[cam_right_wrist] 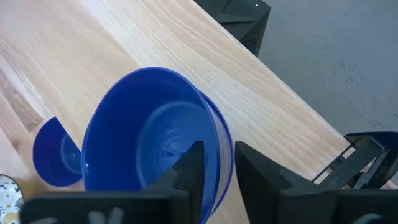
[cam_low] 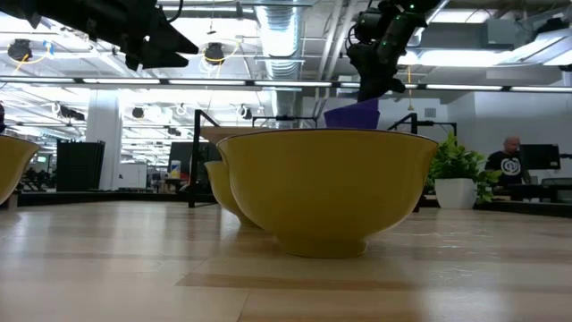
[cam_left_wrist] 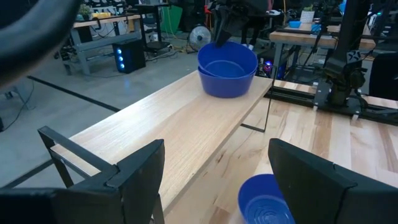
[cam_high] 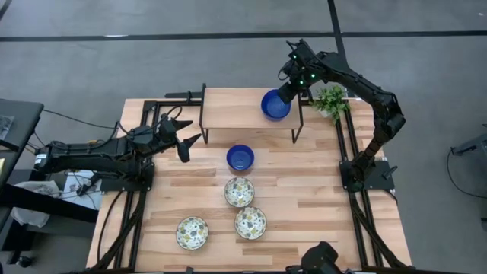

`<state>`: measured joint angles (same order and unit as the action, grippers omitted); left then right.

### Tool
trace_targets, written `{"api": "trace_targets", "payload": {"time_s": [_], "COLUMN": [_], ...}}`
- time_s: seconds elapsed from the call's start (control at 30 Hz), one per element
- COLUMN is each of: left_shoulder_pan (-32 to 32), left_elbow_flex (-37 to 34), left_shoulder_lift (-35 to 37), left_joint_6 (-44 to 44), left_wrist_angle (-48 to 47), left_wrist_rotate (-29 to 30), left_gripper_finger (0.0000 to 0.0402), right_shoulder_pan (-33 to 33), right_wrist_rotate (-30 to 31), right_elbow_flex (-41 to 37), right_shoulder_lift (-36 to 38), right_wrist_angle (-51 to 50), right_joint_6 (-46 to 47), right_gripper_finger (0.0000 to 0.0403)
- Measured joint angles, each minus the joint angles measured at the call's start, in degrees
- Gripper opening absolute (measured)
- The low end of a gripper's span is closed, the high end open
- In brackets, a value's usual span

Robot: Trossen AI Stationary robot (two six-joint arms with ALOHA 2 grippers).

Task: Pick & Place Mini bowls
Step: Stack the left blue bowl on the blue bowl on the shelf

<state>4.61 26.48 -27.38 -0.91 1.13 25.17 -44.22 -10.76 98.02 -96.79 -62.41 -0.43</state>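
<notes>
As seen from above, reaching over to the raised wooden shelf (cam_high: 228,114) at the far side of the table (cam_high: 304,205) with the right gripper (cam_high: 288,93). Parked right at the rim of the stacked blue bowls (cam_high: 275,105), two of them, one sitting inside the other, near the right end of the shelf. Cannot tell if pinching that rim or loose on it.

Down on the table, just in front of the shelf: the single blue bowl (cam_high: 240,157), standing alone and upright. Nearer the front edge, three more, white with green and yellow specks inside: first flowery bowl (cam_high: 239,192), second flowery bowl (cam_high: 250,223) just beside it, third flowery bowl (cam_high: 192,233) off to the left.

Over the left side of the table, near the left end of the shelf: the left gripper (cam_high: 192,148), spread wide and holding nothing.

Beside the right end of the shelf: a small green plant (cam_high: 329,100).
</notes>
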Motion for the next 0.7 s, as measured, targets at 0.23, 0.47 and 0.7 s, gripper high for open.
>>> {"api": "trace_targets", "payload": {"time_s": [0.23, 0.47, 0.7], "left_shoulder_pan": [0.0, 0.0, 0.0], "left_elbow_flex": [0.0, 0.0, 0.0], "left_shoulder_lift": [0.0, 0.0, 0.0], "left_joint_6": [0.0, 0.0, 0.0], "left_wrist_angle": [0.0, 0.0, 0.0], "left_wrist_rotate": [0.0, 0.0, 0.0], "left_gripper_finger": [0.0285, 0.0285, 0.0285], "right_shoulder_pan": [0.0, -0.2, -0.6], "right_wrist_rotate": [0.2, 0.3, -1.2], "right_elbow_flex": [0.1, 1.3, 2.2], "right_shoulder_lift": [0.6, 2.6, 3.9], "right_wrist_angle": [0.3, 0.3, -1.1], "right_joint_6": [0.0, 0.0, -0.2], "right_gripper_finger": [0.0104, 0.0101, 0.0087]}}
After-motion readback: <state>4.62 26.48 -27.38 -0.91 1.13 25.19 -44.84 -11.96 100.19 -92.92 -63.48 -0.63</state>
